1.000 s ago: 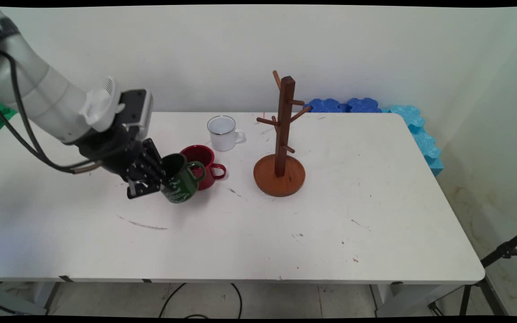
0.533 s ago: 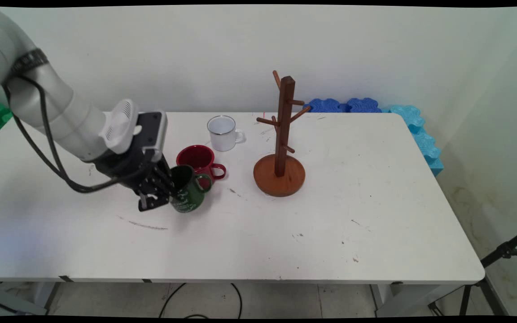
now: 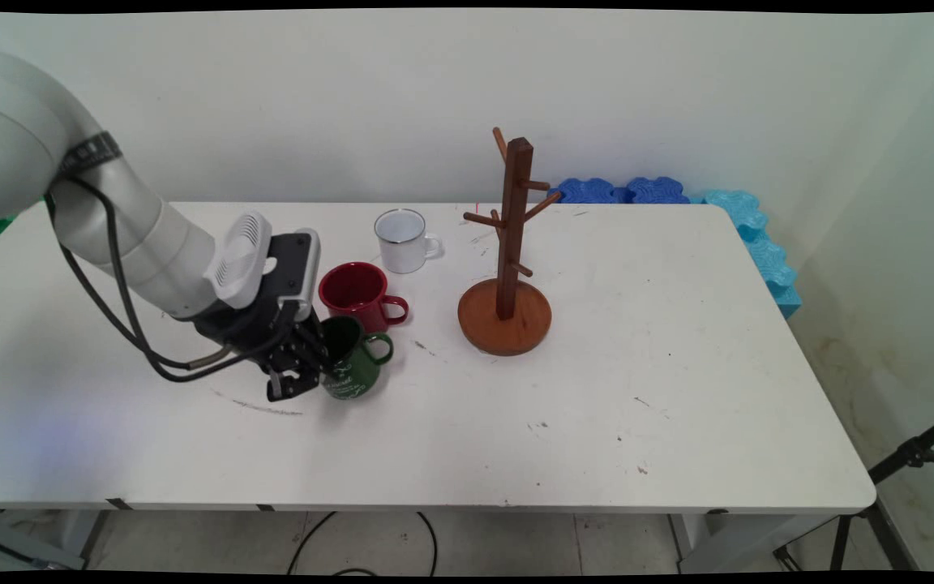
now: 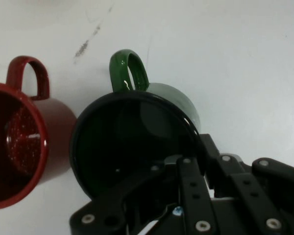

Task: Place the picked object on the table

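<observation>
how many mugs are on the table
3. The green mug sits in the claw, the red mug just behind it, and the white mug farther back beside the wooden rack.

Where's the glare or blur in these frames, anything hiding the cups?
Main view: even, soft light, faint shadows under the green cup and wooden rack; all sharp. Hand view: bright glints on the green cup's handle and on the red cup; the end effector fills the bottom and covers part of the green cup's rim.
</observation>
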